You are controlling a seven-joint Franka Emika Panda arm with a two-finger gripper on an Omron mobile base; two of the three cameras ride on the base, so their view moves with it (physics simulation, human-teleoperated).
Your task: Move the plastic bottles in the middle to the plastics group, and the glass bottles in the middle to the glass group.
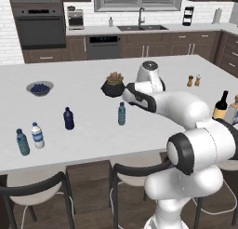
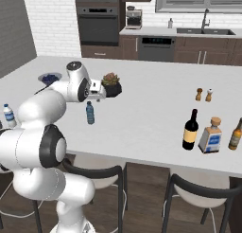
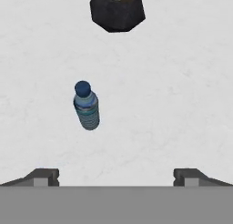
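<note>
Near the counter's [image 1: 93, 144] front left corner stand a bluish bottle with a blue label [image 1: 22, 142] and, just beside it, a blue-capped clear bottle [image 1: 37, 135]; no label writing is legible. Toward the front right edge, the wine bottle [image 2: 190, 129] with a yellow label stands beside a pale-labelled bottle [image 2: 211, 135]. Mid-counter, the teal bottle [image 3: 86, 105] stands upright below the gripper [image 3: 116, 175], whose fingers are spread wide, holding nothing. Farther back sits a dark plant pot [image 3: 118, 9].

Teal bottle [image 3: 86, 105] clear plastic; counter [image 3: 173, 104] matt white.
</note>
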